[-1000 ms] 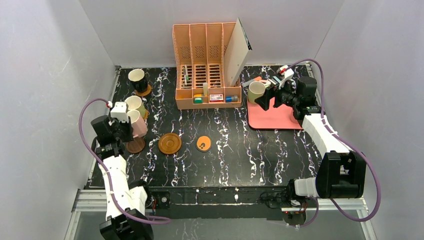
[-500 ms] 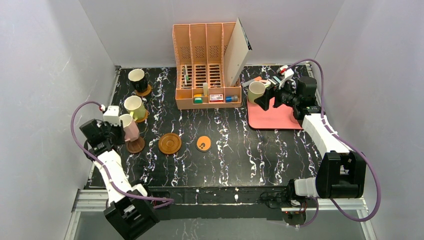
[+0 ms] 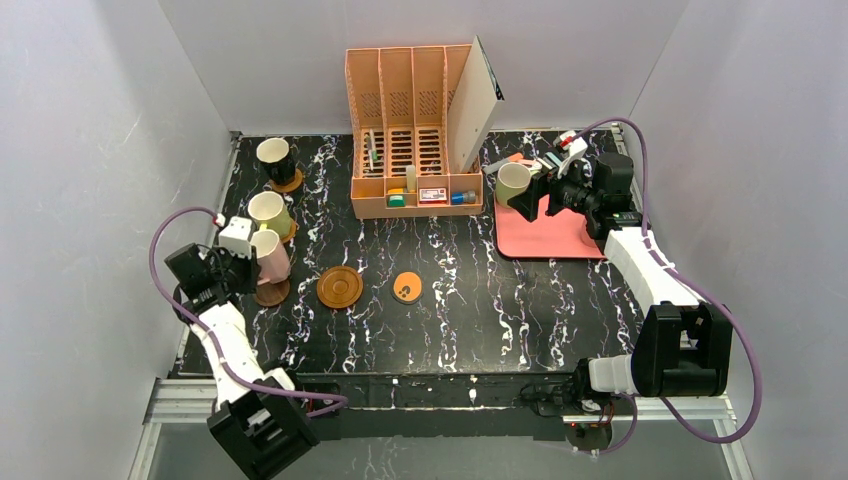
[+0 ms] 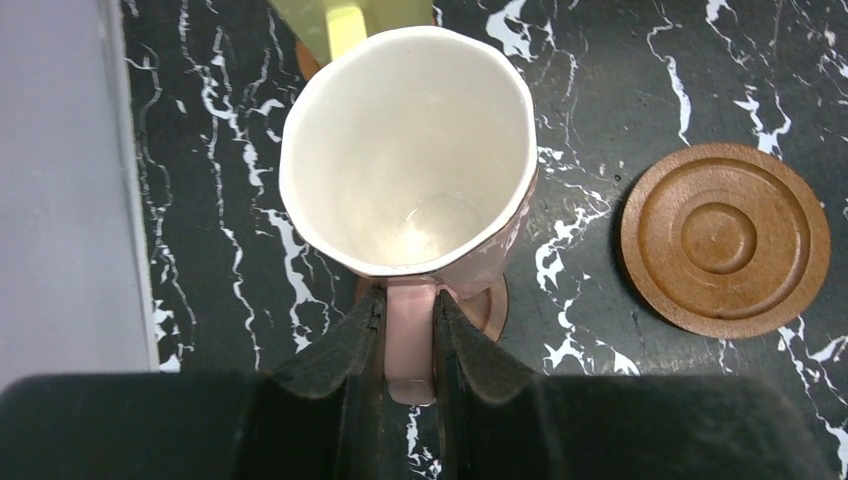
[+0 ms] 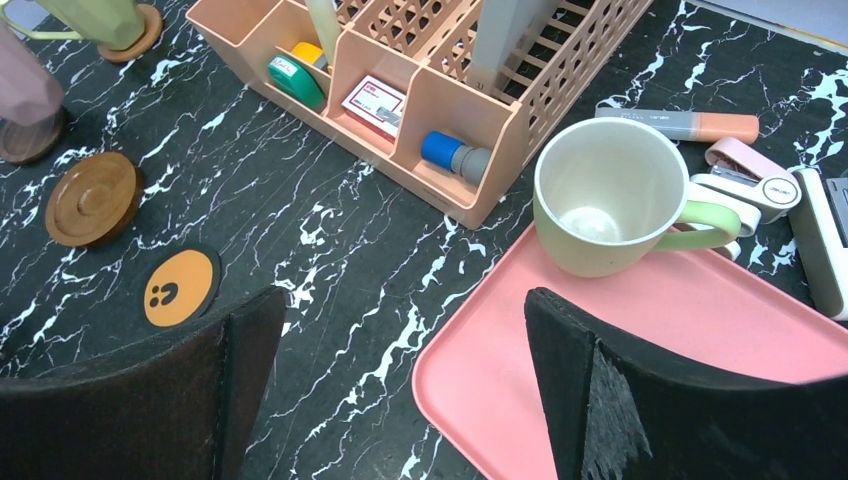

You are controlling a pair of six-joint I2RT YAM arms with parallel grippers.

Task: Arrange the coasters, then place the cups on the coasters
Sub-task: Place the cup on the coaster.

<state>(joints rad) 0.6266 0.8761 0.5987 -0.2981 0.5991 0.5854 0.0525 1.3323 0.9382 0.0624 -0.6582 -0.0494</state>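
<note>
Jaws of left gripper (image 4: 410, 305) clench pink cup (image 4: 405, 150) by its handle over dark brown coaster (image 4: 490, 312); right gripper (image 5: 400, 330) stands released before olive green cup (image 5: 600, 200).

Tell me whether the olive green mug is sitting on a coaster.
No, the olive green mug stands on the corner of the pink tray, with no coaster under it.

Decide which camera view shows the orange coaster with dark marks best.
Right wrist view: the orange coaster lies close and unobstructed, its marks readable as a face. The top external view shows it small, marks indistinct. The left wrist view misses it.
</note>
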